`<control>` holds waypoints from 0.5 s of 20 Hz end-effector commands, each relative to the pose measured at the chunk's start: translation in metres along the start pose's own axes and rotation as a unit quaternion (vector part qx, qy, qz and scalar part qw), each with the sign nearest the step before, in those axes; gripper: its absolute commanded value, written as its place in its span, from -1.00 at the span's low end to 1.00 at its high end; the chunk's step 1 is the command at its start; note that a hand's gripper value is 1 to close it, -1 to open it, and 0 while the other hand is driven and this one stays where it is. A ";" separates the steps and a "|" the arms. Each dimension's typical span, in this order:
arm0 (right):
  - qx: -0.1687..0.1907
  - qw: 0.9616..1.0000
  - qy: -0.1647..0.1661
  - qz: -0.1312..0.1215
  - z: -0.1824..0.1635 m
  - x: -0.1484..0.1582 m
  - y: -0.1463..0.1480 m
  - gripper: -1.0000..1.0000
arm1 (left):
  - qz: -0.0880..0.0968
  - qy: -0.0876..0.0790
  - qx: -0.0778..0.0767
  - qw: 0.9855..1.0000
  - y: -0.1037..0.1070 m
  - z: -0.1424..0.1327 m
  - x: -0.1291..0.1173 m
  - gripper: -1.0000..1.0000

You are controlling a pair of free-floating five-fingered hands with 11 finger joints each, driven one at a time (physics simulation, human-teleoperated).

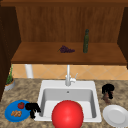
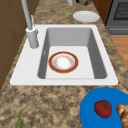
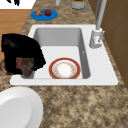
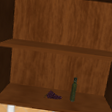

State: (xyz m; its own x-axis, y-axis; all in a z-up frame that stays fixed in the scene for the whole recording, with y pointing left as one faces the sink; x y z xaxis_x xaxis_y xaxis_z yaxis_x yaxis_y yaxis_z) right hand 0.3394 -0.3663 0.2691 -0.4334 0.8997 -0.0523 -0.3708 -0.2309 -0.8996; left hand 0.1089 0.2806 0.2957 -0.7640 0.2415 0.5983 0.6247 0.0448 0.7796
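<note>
Two robot hands hang in view, one at each side of the sink (image 1: pixel 50 83). At the left, the left robot hand (image 1: pixel 32 107) hovers in front of the counter, away from a blue plate (image 1: pixel 10 111), which carries a tomato (image 1: pixel 21 105) and some brown bread pieces (image 1: pixel 16 113). I cannot tell whether it is open or closed, and it seems to hold nothing.

In the middle, a white plate with a red rim (image 1: pixel 67 114) lies in the sink basin, in front of the tap (image 1: pixel 68 77). On the shelf above, a bunch of grapes (image 1: pixel 66 49) lies left of a dark green bottle (image 1: pixel 86 41).

At the right, the right robot hand (image 1: pixel 108 89) is curled around a small brown thing (image 1: pixel 107 99), just beside the right rim of the sink and behind a white plate (image 1: pixel 116 115). The right side view shows this thing half covered by the hand, with its lower part sticking out, and I cannot tell if it touches the tabletop.

I judge it to be light, because it is small enough for one hand to close around. Its mottled surface looks rough, so probably it is not slippery. Whether it is stiff or soft I cannot say. The best hold seems to be around its middle, as now, with moderate pressure in case it is fragile.
</note>
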 end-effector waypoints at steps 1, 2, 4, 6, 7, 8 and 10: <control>-0.005 1.000 0.017 -0.023 0.015 -0.011 0.008 1.00 | 0.000 0.000 0.000 1.000 0.000 0.000 0.000 0.00; -0.005 1.000 0.016 -0.022 0.020 -0.013 0.010 1.00 | 0.000 0.000 0.000 1.000 0.000 0.000 0.000 0.00; -0.005 1.000 0.014 -0.021 0.028 -0.018 0.018 1.00 | 0.000 0.000 0.000 1.000 0.000 0.000 0.000 0.00; -0.007 1.000 0.012 -0.021 0.035 -0.023 0.029 1.00 | 0.000 0.000 0.000 1.000 0.000 0.000 0.000 0.00; -0.007 1.000 0.011 -0.022 0.038 -0.024 0.035 1.00 | 0.000 0.000 0.000 1.000 0.000 0.000 0.000 0.00; -0.008 1.000 0.011 -0.022 0.041 -0.025 0.042 1.00 | 0.000 0.000 0.000 1.000 0.000 0.000 0.000 0.00; -0.010 1.000 0.010 -0.022 0.047 -0.030 0.054 1.00 | 0.000 0.000 0.000 1.000 0.000 0.000 0.000 0.00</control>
State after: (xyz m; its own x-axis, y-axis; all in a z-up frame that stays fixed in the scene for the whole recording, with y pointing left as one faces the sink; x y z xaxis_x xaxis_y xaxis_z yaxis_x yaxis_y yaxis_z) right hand 0.3060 -0.4110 0.2537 -0.4332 0.9000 -0.0486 -0.3649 -0.2245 -0.9036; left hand 0.1089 0.2806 0.2957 -0.7640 0.2415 0.5983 0.6247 0.0448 0.7796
